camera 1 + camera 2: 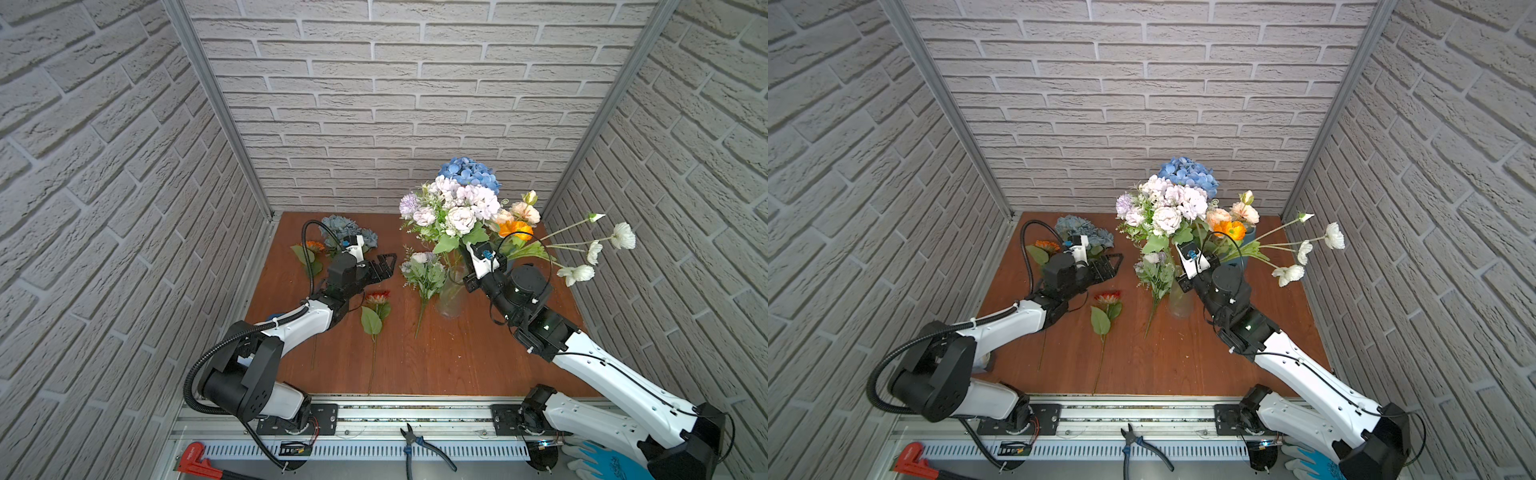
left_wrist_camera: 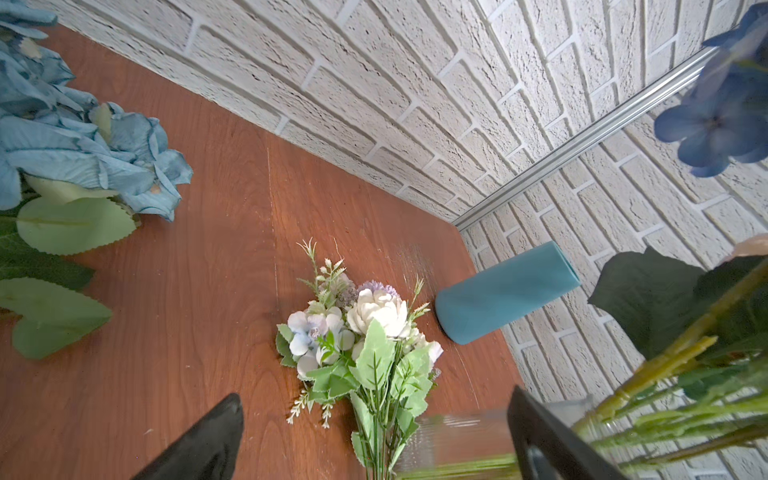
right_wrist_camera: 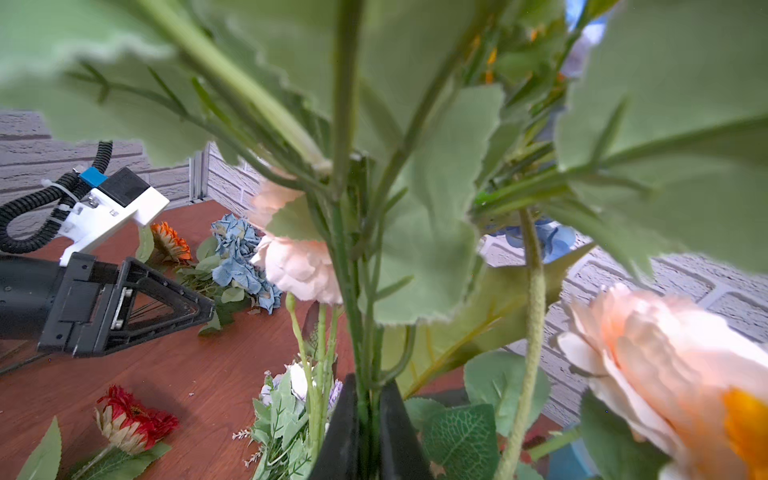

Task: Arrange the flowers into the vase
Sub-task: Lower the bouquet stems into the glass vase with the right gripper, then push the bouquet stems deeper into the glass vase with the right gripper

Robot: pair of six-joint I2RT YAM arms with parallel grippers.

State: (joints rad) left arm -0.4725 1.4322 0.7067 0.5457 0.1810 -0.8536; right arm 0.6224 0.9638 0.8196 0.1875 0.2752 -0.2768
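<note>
My right gripper is shut on the thin green stems of a lilac-white bunch, held upright over the clear glass vase. A blue hydrangea, peach roses, an orange bloom and white poppies stand there too. My left gripper is open with nothing held, low over the table, just left of a small lilac-white bunch lying flat. A red daisy, an orange daisy and a grey-blue hydrangea also lie on the table.
A teal cylinder vase stands in the back right corner behind the glass one. Brick-pattern walls close in the wooden table on three sides. Pliers, a red wrench and a glove lie beyond the front rail.
</note>
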